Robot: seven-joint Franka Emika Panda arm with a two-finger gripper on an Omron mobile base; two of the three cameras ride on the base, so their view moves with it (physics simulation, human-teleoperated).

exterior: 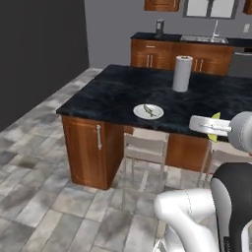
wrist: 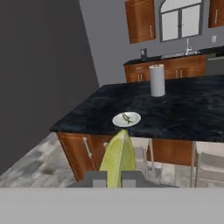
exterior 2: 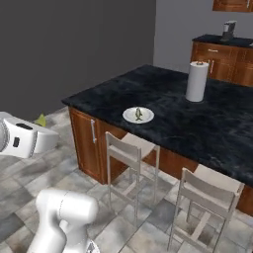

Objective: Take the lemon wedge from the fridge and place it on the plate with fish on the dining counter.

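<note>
My gripper [wrist: 113, 178] is shut on the lemon wedge [wrist: 118, 155], a yellow-green piece standing up between the two finger tips. From the base cameras the wedge [exterior: 215, 116] [exterior 2: 41, 120] peeks out past the white hand, held in the air short of the dining counter [exterior: 113, 91] [exterior 2: 173, 99]. Near the counter's front edge sits the small white plate [exterior: 156, 115] [exterior 2: 129, 116] [wrist: 134, 120] with the slim greenish fish [exterior: 148, 110] [exterior 2: 139, 114] [wrist: 127, 117] on it. In the hand view the plate lies ahead of the wedge and beyond it. The fridge is out of view.
A paper towel roll [exterior: 182, 73] [exterior 2: 196, 81] stands on the black top behind the plate. Pale chairs [exterior: 144, 150] [exterior 2: 129, 148] [exterior 2: 207, 190] are tucked under the counter's near edge. At the back wall runs a counter with a sink [exterior: 203, 38]. To the left are a dark wall and tiled floor.
</note>
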